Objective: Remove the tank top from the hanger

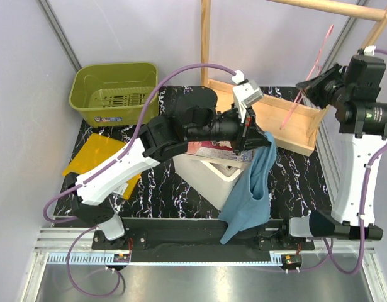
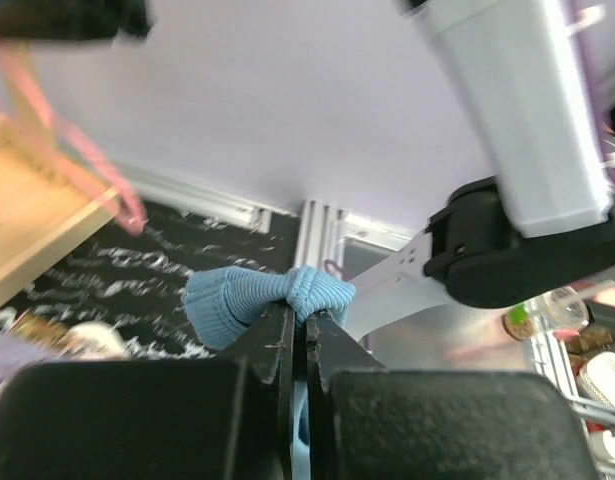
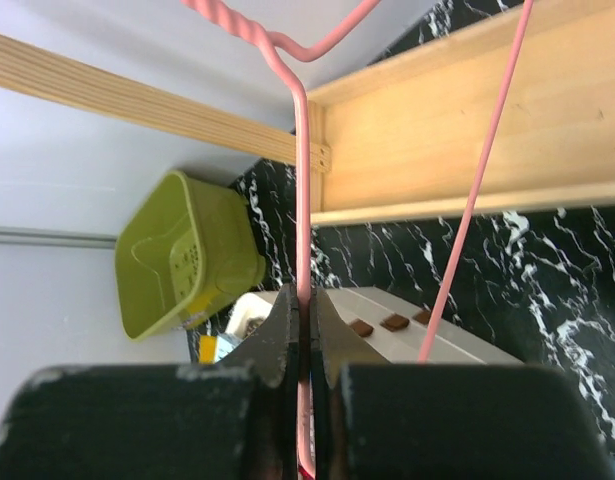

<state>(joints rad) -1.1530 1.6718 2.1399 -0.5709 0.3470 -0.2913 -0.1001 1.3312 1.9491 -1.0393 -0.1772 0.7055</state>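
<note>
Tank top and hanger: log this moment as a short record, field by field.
tank top: teal, hanging limp from the left gripper, next to the white box
hanger: pink wire, bare where it shows, over the wooden tray
left gripper: shut on a bunched fold of the tank top
right gripper: shut on the hanger's wire
tank top vs hanger: apart, no contact visible
task status: tank top appears to be off the hanger
</note>
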